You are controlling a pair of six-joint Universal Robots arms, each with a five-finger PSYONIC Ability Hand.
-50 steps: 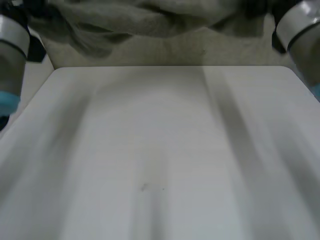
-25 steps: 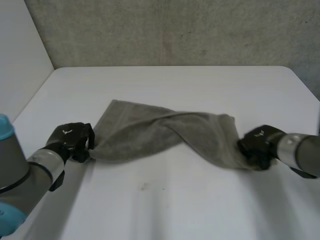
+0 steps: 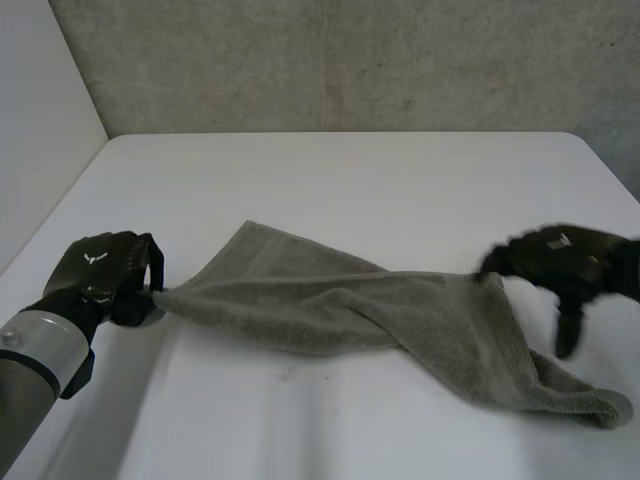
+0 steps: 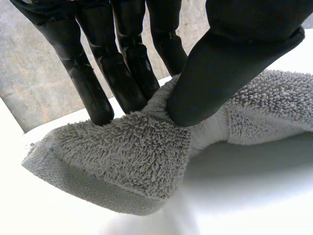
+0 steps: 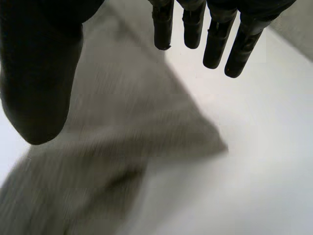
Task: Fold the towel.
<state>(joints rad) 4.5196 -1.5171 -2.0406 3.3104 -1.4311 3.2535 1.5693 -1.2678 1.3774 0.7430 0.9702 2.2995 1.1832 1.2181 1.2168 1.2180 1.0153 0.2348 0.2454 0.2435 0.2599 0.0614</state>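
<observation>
One towel [image 3: 340, 310], two hands: stock taken before the fold

Head view: grey-green towel lies twisted and drawn out across the near half of the white table [image 3: 350, 170], no fold laid yet. The left hand [image 3: 100, 275] is at its left end, pinching a corner, likely to anchor that end. The right hand [image 3: 555, 262] hovers just above the towel's right part, fingers spread, holding nothing; the far right end of the cloth lies slack on the table beside it.

Left wrist view: thumb [image 4: 230, 63] presses the towel's corner against the straight fingers [image 4: 122, 73]; a firm pinch. The hemmed edge hangs below the fingertips, seemingly lifted off the surface.

Right wrist view: fingers [image 5: 215, 39] straight and set wide of the thumb [image 5: 39, 73]; towel under the palm, untouched; bare table at the fingertips. Judgement: this hand needs a hold on a right corner before any fold can be laid.
</observation>
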